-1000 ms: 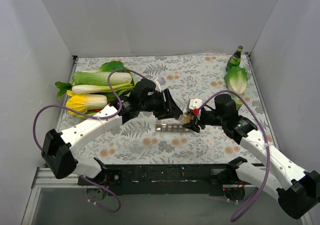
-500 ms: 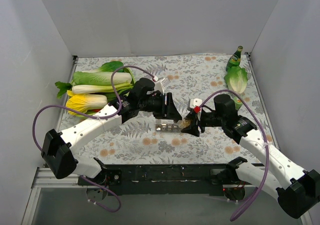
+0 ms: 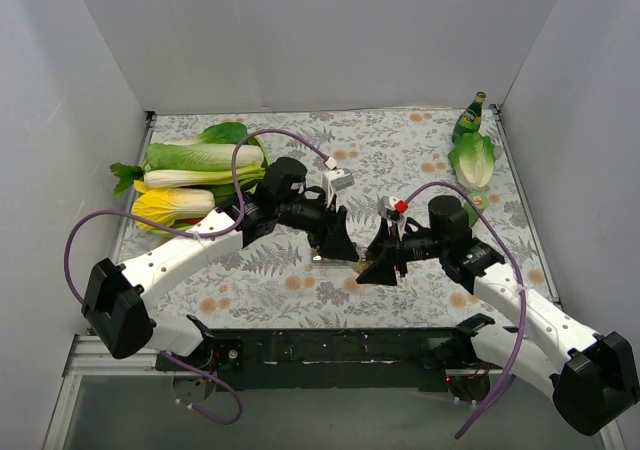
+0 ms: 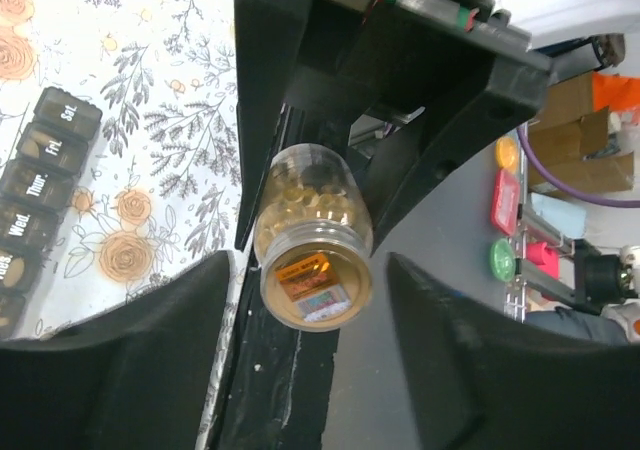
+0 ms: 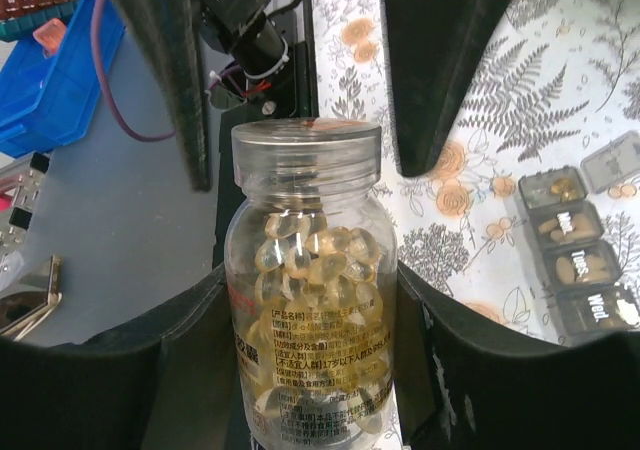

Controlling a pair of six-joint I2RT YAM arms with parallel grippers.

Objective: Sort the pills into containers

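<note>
My right gripper (image 5: 310,370) is shut on a clear pill bottle (image 5: 308,290) full of amber softgels, its lid pointing away from the wrist. In the top view the right gripper (image 3: 375,267) holds it near the table's front middle. My left gripper (image 3: 340,245) faces it, open. In the left wrist view the bottle's lid end (image 4: 313,238) sits just beyond the spread left gripper (image 4: 310,370), untouched. The containers, a strip of dark compartments with day labels and pills inside (image 5: 578,240), lie on the cloth beside the bottle (image 4: 40,185). In the top view the arms mostly hide the strip (image 3: 316,259).
Leafy cabbages (image 3: 190,175) lie at the left of the floral cloth. A small green bottle (image 3: 469,118) and a lettuce leaf (image 3: 472,158) are at the back right. The black base rail (image 3: 330,348) runs along the near edge.
Both grippers have moved toward the near edge. The right gripper has carried the bottle along with it, and the left gripper has swung round to face the bottle's lid.
</note>
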